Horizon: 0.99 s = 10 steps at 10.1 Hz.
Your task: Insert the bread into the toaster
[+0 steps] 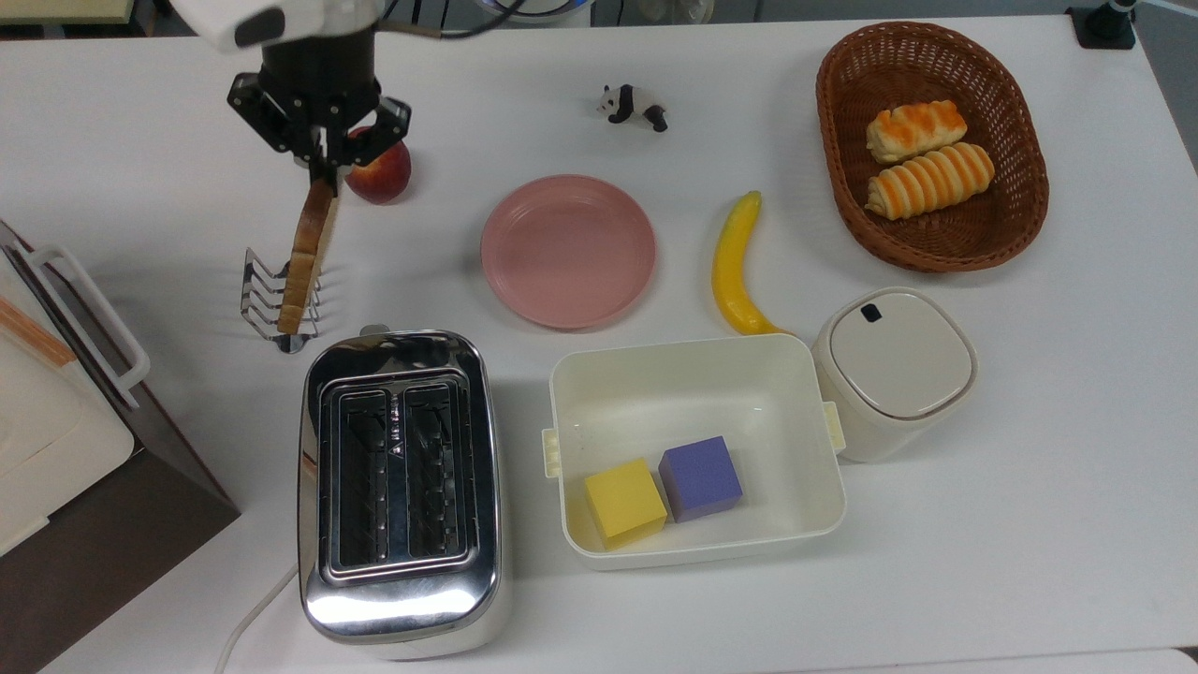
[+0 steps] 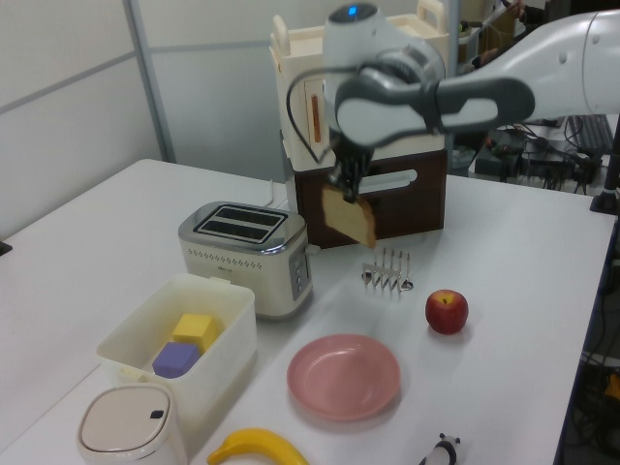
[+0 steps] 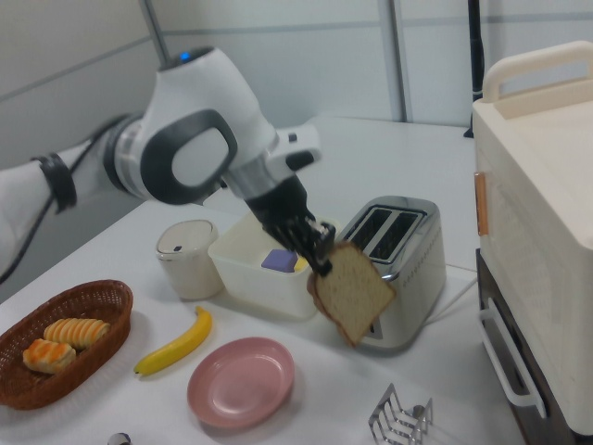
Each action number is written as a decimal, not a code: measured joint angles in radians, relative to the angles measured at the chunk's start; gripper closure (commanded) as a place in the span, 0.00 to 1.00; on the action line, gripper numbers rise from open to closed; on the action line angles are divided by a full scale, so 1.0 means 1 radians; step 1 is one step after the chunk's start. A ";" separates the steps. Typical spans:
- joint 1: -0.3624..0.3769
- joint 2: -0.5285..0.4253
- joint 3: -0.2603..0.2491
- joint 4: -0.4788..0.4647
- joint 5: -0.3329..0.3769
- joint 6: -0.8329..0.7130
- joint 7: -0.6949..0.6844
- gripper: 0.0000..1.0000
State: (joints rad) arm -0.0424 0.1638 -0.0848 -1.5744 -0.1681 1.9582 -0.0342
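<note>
The black two-finger gripper [image 1: 322, 170] pinches the top edge of the flat tan slice of bread with a brown crust [image 1: 307, 253], its fingers squeezed tight on it. The bread [image 3: 352, 292] hangs in the air, tipped a little, clear of the table. In the top view it lines up over the small wire toast rack [image 1: 271, 304], but in the left view it is well above the rack [image 2: 387, 272]. The shiny chrome two-slot toaster [image 1: 401, 482] sits at about 5 o'clock from the bread in the top view; its two dark slots look empty. A red apple [image 1: 382, 173] sits just at 3 o'clock from the gripper, maybe partly behind it. The round pink plate [image 1: 567, 250] lies at 3 o'clock from the bread, well apart. The cream plastic tub [image 1: 694, 374] sits at 3 o'clock from the toaster
</note>
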 measured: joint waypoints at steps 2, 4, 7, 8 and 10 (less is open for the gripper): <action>0.005 -0.003 0.005 0.064 0.056 -0.006 0.020 1.00; 0.027 -0.002 0.007 0.102 0.108 0.019 0.029 1.00; 0.049 0.024 0.008 0.105 0.143 0.234 0.112 1.00; 0.054 0.037 0.008 0.105 0.143 0.293 0.129 1.00; 0.070 0.076 0.008 0.105 0.143 0.386 0.153 1.00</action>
State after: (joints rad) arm 0.0277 0.2397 -0.0766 -1.4697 -0.0251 2.3444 0.1187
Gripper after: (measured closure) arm 0.916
